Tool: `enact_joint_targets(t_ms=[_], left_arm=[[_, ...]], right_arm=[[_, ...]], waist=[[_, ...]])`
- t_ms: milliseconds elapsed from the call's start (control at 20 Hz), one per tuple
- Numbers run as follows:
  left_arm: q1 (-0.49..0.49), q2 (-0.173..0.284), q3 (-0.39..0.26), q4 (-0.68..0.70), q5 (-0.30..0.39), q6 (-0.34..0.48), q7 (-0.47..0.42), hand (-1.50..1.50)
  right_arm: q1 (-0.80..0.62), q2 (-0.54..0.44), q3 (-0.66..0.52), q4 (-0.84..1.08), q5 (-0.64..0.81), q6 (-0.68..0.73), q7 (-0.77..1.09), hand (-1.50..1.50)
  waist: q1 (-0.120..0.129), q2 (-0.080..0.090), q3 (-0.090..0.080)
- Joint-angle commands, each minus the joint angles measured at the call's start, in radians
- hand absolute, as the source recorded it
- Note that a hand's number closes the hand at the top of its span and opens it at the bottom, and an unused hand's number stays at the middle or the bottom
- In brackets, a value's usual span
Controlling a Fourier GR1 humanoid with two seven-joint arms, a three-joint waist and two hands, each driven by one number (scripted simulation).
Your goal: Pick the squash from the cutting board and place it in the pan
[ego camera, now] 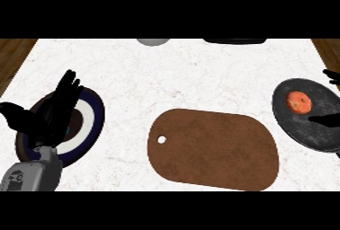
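A robot's left hand (56,105) rests open, fingers straight and pointing up, over a dark blue and white plate (90,117) near the left edge of a white marble counter (166,76), its grey forearm (30,175) rising from the counter's near left corner. At the middle of the counter, toward the near edge, lies a brown cutting board (212,150) with a small hole at its left end. The orange squash (299,101) sits inside the dark pan (312,117) at the counter's right edge, off the board. Of the right hand (325,120), only black fingertips show at the right edge, above and over the pan's right side, apart from the squash; whether that hand is spread or curled cannot be told. A grey object (154,42) and a black object (234,41) sit at the far edge, cut off by the frame
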Motion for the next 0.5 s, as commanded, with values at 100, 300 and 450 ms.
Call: enact_joint_targets(t_ms=[100, 300, 450], left_arm=[[-0.029, 0.015, 0.034, 0.025, 0.013, 0.005, 0.019, 0.0], [0.015, 0.01, 0.01, -0.04, 0.011, -0.004, 0.028, 0.0], [0.005, -0.004, 0.003, -0.03, 0.0, 0.014, 0.037, 0.0]], right_arm=[[-0.019, -0.119, -0.132, 0.088, -0.155, 0.241, -0.04, -1.5], [0.035, -0.231, -0.21, 0.143, -0.236, 0.397, -0.077, -1.5], [0.115, -0.314, -0.227, 0.157, -0.265, 0.557, -0.182, -1.5]], waist=[[-0.014, 0.0, -0.001], [-0.004, 0.0, 0.001], [-0.018, 0.0, 0.003]])
